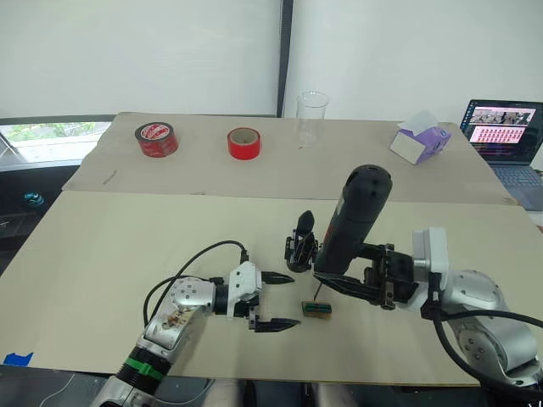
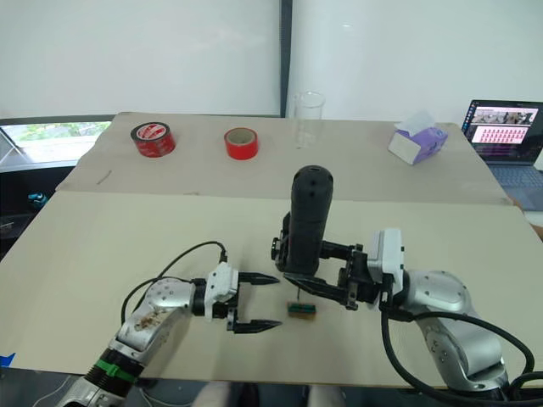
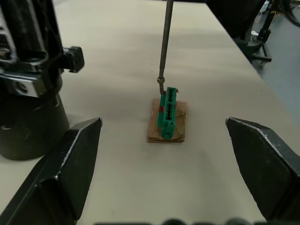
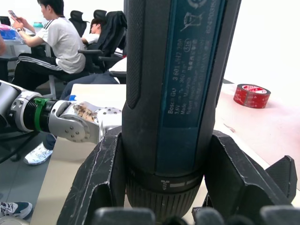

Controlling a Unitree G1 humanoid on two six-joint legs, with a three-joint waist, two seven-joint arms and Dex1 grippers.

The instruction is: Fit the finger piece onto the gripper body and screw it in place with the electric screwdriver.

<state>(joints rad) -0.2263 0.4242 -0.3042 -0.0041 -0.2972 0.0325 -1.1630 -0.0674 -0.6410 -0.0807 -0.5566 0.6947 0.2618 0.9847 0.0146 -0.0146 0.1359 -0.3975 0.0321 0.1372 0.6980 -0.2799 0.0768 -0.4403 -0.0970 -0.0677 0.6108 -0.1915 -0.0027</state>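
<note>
My right gripper (image 1: 338,280) is shut on the electric screwdriver (image 1: 358,212), a thick black tool held nearly upright with its rounded end up. Its thin metal bit (image 3: 164,47) points down and meets the end of a small green-brown block (image 1: 316,309) lying on the table. The gripper body (image 1: 300,248), a chunky black block with a pointed finger sticking up, stands just left of the screwdriver. My left gripper (image 1: 277,300) is held open just above the table, left of the green-brown block, nothing between its fingers (image 3: 70,164). I cannot make out a separate finger piece.
Two red tape rolls (image 1: 156,138) (image 1: 243,142), a clear cup (image 1: 311,116), a purple-white box (image 1: 420,137) and a laptop (image 1: 505,131) sit along the far side. Seated people (image 4: 56,42) show beyond the table in the right wrist view.
</note>
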